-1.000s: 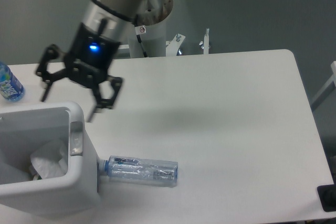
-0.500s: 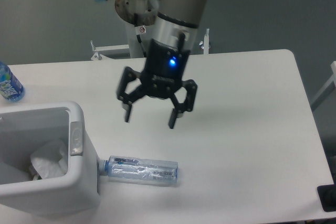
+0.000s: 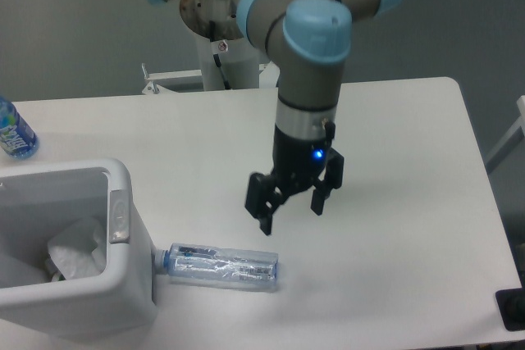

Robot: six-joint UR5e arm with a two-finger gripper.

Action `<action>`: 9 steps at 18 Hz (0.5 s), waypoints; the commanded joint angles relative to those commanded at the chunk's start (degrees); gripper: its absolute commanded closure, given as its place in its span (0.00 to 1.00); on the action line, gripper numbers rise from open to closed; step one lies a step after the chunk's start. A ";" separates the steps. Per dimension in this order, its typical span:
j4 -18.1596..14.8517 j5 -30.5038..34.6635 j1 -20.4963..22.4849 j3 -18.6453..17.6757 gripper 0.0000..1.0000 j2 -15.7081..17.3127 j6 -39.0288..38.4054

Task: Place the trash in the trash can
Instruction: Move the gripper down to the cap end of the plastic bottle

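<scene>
Hand (image 3: 290, 216) spread, empty, well above and behind crushed bottle (image 3: 221, 266) beside trash can (image 3: 131, 284).

the bin (image 3: 123, 178) sits at the table's (image 3: 410, 202) front-left corner, with the packet (image 3: 78, 253) inside it. the crushed bottle (image 3: 220, 265) lies on the table just right of the bin — cap end touching its wall. the gripper (image 3: 290, 206) hangs above and behind the bottle (toward its right end). an upright bottle (image 3: 13, 130) stands at the far-left edge, behind the bin.

Claw (image 3: 291, 215) — apparently spread — above bottle (image 3: 221, 266)
</scene>
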 joint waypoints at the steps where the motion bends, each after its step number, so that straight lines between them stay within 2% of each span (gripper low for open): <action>1: 0.00 -0.09 -0.52 0.61 0.00 -0.79 -1.66; 4: 0.00 -0.18 -1.06 2.20 0.00 -3.43 -7.20; 9: -0.17 0.35 -2.02 2.90 0.00 -8.26 -10.38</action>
